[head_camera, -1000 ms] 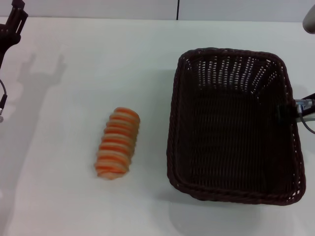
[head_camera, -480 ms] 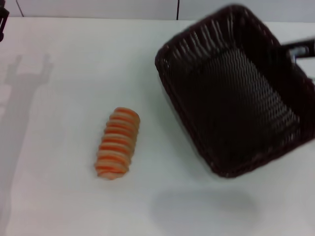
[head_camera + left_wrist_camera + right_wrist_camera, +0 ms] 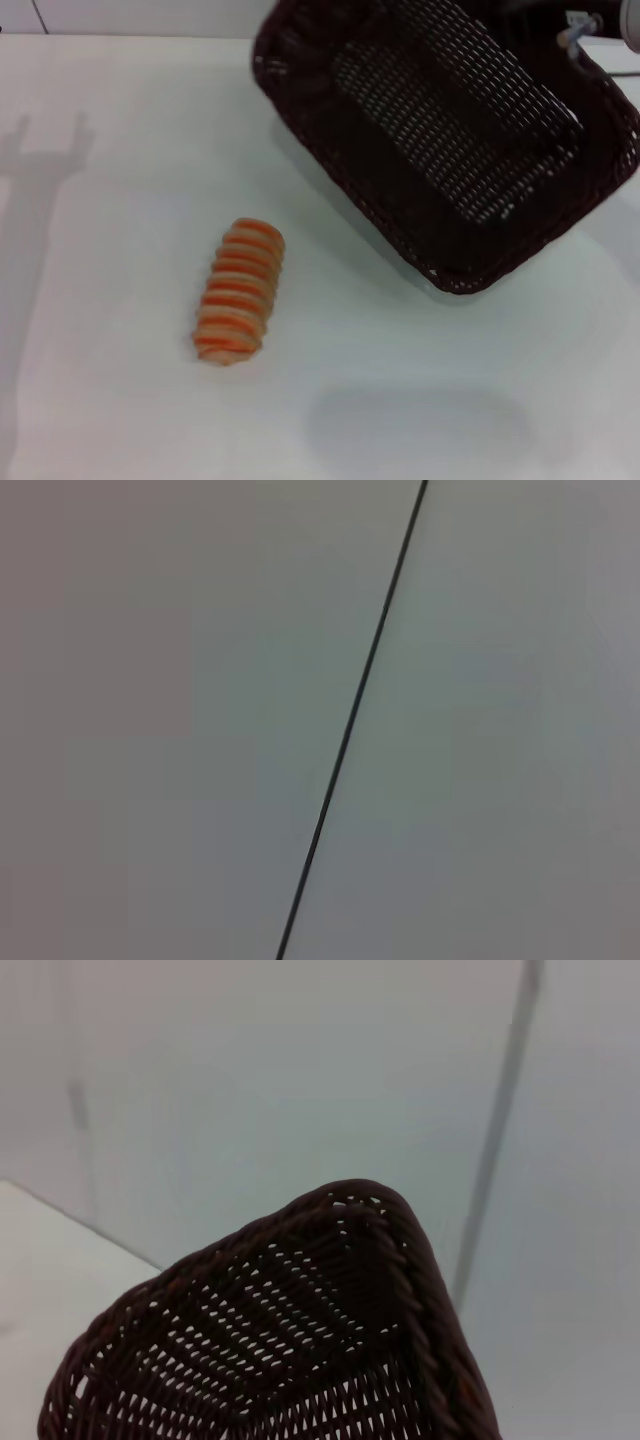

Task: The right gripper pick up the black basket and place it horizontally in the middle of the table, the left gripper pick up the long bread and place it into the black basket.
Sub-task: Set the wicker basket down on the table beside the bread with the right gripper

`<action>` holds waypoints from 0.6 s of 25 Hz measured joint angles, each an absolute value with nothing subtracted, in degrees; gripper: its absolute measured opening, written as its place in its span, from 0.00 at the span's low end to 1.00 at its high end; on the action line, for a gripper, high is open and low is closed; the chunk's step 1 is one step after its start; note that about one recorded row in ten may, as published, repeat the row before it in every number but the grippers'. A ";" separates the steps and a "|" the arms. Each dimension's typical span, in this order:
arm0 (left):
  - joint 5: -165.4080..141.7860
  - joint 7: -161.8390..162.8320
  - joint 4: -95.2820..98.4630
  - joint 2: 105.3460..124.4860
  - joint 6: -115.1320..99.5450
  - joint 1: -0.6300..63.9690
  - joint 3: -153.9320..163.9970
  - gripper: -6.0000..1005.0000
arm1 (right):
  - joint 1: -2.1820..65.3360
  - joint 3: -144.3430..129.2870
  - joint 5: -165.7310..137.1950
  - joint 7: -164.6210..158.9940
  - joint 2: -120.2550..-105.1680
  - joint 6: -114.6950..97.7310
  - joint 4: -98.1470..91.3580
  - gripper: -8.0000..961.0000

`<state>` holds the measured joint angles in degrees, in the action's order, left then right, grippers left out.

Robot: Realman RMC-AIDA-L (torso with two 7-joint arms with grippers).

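Note:
The black basket [image 3: 450, 130] hangs tilted in the air over the table's far right, its open side facing me. My right gripper [image 3: 572, 24] shows only in part at the basket's far right rim, shut on it. In the right wrist view, one corner of the basket [image 3: 300, 1360] fills the lower part, against a pale wall. The long bread [image 3: 238, 290], striped orange and cream, lies on the white table [image 3: 120, 400] left of centre, well apart from the basket. My left gripper is out of view; only its shadow falls on the table's far left.
A shadow [image 3: 420, 430] falls on the table near the front, right of the bread. The left wrist view shows only a pale wall [image 3: 200, 720] with a thin dark seam [image 3: 350, 730].
The basket has been lifted off the table, swung up and towards the far side, and turned. The left arm has left the head view. The bread has not moved.

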<state>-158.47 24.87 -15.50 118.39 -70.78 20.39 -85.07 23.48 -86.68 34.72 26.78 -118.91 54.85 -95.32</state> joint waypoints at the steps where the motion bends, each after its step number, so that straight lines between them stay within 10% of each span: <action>1: -158.47 24.87 -15.51 118.39 -70.78 20.39 -85.27 0.81 | 23.76 -86.12 37.15 29.96 -118.89 55.03 -95.30 0.19; 15: -158.46 26.51 -16.88 118.43 -68.08 21.43 -90.29 0.81 | 33.67 -71.81 56.19 50.29 -118.44 79.39 -89.32 0.19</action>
